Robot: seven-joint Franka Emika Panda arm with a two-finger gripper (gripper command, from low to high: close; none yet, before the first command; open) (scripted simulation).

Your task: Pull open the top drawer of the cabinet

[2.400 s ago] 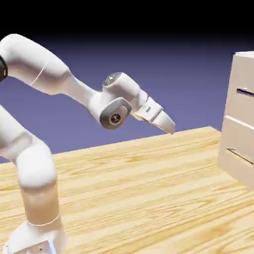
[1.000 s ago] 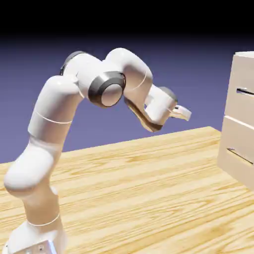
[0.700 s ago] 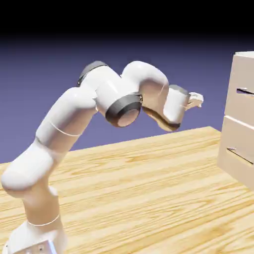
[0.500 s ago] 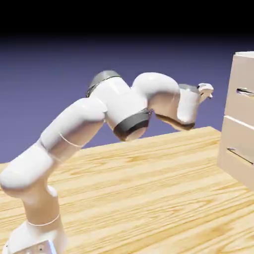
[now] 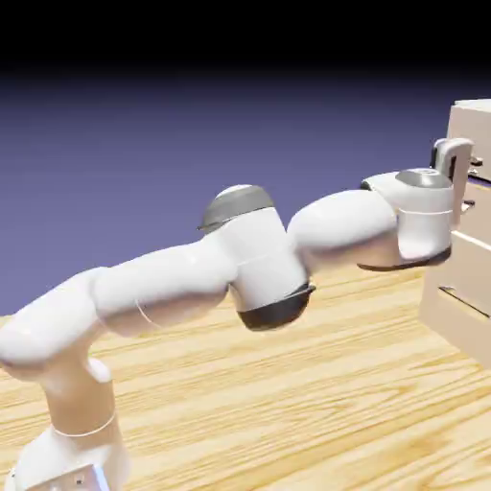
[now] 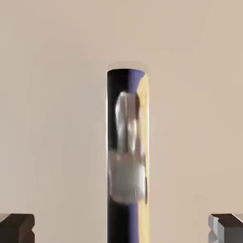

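Beige top drawer [image 6: 57,95] front fills hand view; claw [image 6: 121,228] spread wide astride dark handle [image 6: 127,156].

One cabinet [image 5: 472,278], one arm [image 5: 240,273], one claw [image 5: 458,165], one handle [image 6: 126,156] close up.

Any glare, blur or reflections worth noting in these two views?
Hand view: the shiny handle mirrors a blurred pale shape and blue-violet streaks; the top drawer front is flat, evenly lit. Exterior view: soft and slightly blurred, top band black, gripper edges indistinct.
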